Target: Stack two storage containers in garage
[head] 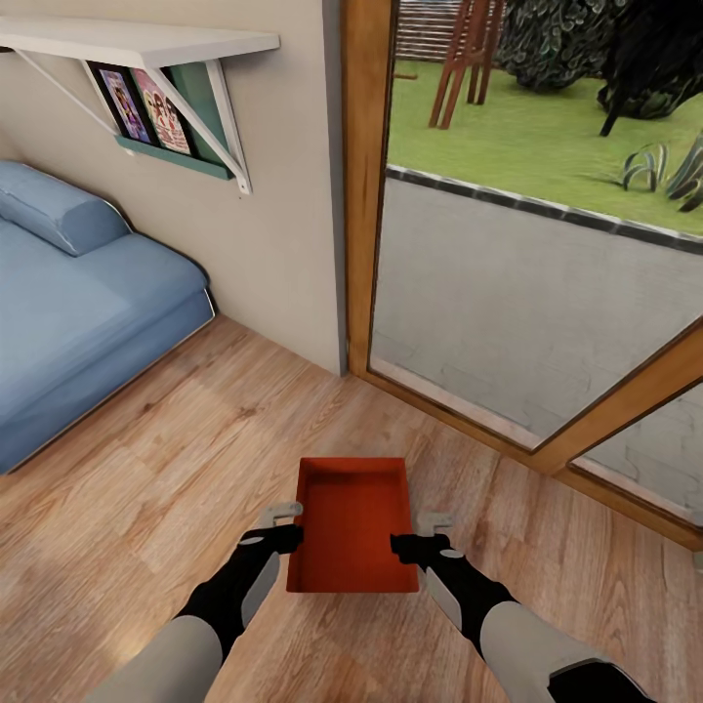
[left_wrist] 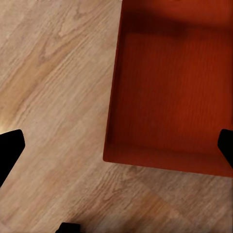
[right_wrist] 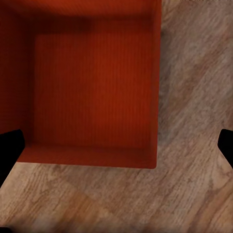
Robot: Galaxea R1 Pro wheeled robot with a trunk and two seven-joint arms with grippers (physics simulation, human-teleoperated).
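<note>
One orange-red storage container [head: 351,527], topless and empty, lies on the light wood planks of the living room just in front of me. My left gripper [head: 288,525] is at its left wall and my right gripper [head: 422,535] at its right wall. In the left wrist view the container [left_wrist: 170,92] has its side wall between the wide-apart fingers of the left gripper [left_wrist: 119,148]. The right wrist view shows the same for the container [right_wrist: 92,82] and the right gripper [right_wrist: 119,145]. Both are open. The garage and its floor are out of view.
A blue sofa [head: 78,312] stands at the left under a white wall shelf [head: 137,44]. A wood-framed glass door [head: 366,195] fills the right side, with paving and lawn beyond. Bare planks [head: 176,459] surround the container.
</note>
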